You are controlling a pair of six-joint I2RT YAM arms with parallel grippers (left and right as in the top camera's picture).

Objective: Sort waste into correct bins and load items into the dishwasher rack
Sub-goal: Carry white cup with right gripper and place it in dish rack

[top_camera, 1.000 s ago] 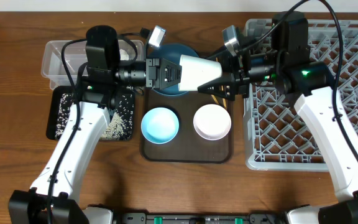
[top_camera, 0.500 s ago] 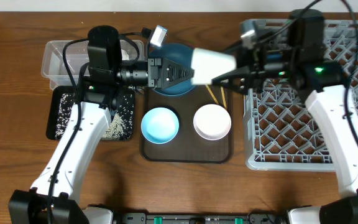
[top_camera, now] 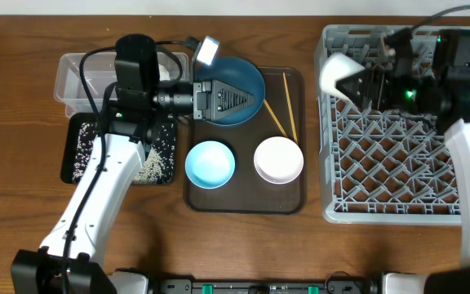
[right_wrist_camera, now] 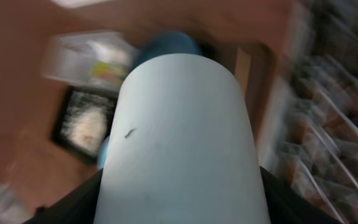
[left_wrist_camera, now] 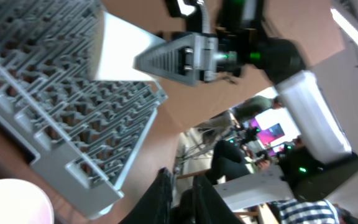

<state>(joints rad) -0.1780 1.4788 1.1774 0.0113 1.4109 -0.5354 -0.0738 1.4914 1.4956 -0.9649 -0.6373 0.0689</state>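
The small white cup (top_camera: 338, 73), pinched by the right gripper (top_camera: 365, 84) over the dishwasher rack's (top_camera: 382, 180) far-left corner, looks light, rigid, slick and breakable, so it is probably best gripped across its wall; the left gripper's (top_camera: 250, 99) fingers are slightly open.

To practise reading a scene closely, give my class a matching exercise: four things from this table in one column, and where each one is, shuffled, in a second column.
Things
1. white cup
2. chopsticks
3. rice grains
4. light-blue bowl

Places
A. on the black tray
B. in the right hand, over a corner of the grey rack
C. on the brown tray, left of the white bowl
D. on the brown tray, right of the dark-blue plate

Pairs: 1-B, 2-D, 3-A, 4-C
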